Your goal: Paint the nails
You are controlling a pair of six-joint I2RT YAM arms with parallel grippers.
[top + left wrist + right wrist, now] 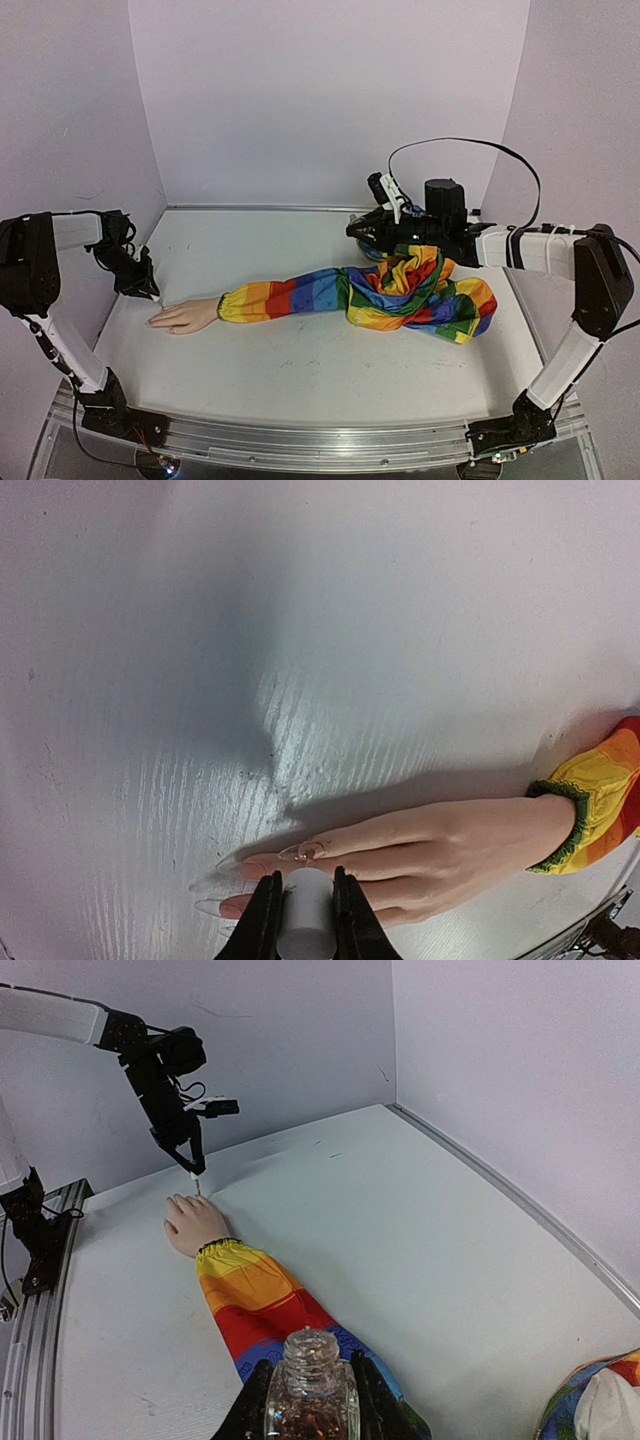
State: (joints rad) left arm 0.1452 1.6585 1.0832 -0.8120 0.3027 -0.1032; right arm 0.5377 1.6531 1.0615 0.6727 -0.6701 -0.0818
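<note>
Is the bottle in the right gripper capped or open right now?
Open. The glass bottle, held upright in the right gripper, shows bare neck threads and no cap.

The nails (pixel 228 864) are long, pointed and pale, almost see-through, tipping the fingers of the skin-coloured mannequin hand (pixel 450 845), which lies flat on the white bench (pixel 350 630) at the end of the rainbow-striped sleeve (pixel 600 790). In the left wrist view two of them jut out leftward close to the bench surface, and a third, further back among the fingers, looks glossy with faint specks. From above they are too small to make out, at the hand's left end near the bench's left side.
</note>
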